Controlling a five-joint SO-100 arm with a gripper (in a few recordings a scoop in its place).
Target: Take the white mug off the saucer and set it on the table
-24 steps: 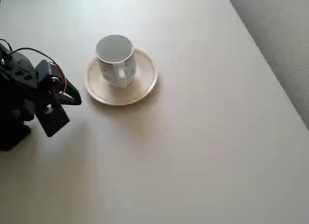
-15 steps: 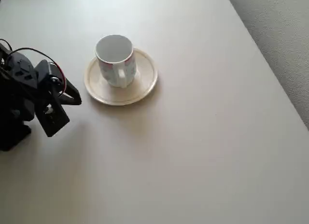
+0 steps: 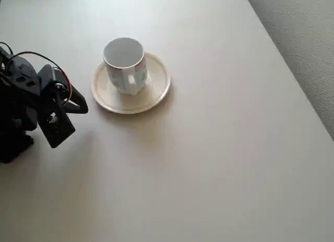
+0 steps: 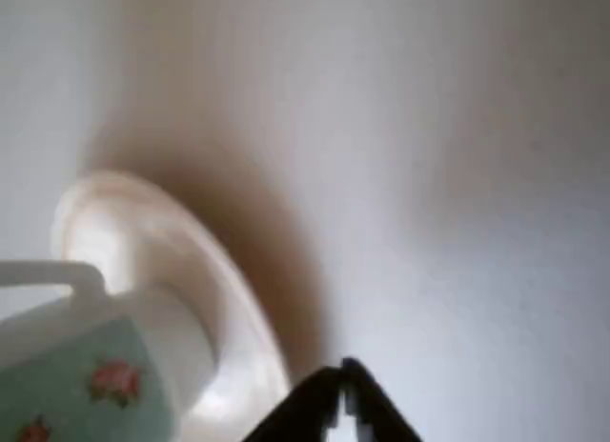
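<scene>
In the overhead view, the black gripper [image 3: 78, 104] sits left of the saucer [image 3: 155, 94], its angular plastic body trailing looped red and black wires. Its two pointed fingers meet at the tips, so it is closed on nothing and touches neither dish. A strip of bare table [image 3: 219, 164] lies between the tips and the saucer's left rim.

The saucer is a round, cream, glossy shallow plate with a raised rim. The white mug [image 3: 124, 64] stands upright on it, toward the saucer's upper left: a smooth cylinder with an open mouth and faint teal and red marks on its side, its loop handle facing the lower edge of the picture.

Right of the saucer the table runs smooth, matte and beige-grey to a straight slanting edge, beyond which lies rough grey carpet [image 3: 308, 38].

In the wrist view, the mug [image 4: 86, 375] shows pale teal with red flowers, resting on the saucer [image 4: 172, 271], with the dark fingertips [image 4: 338, 404] pressed together.
</scene>
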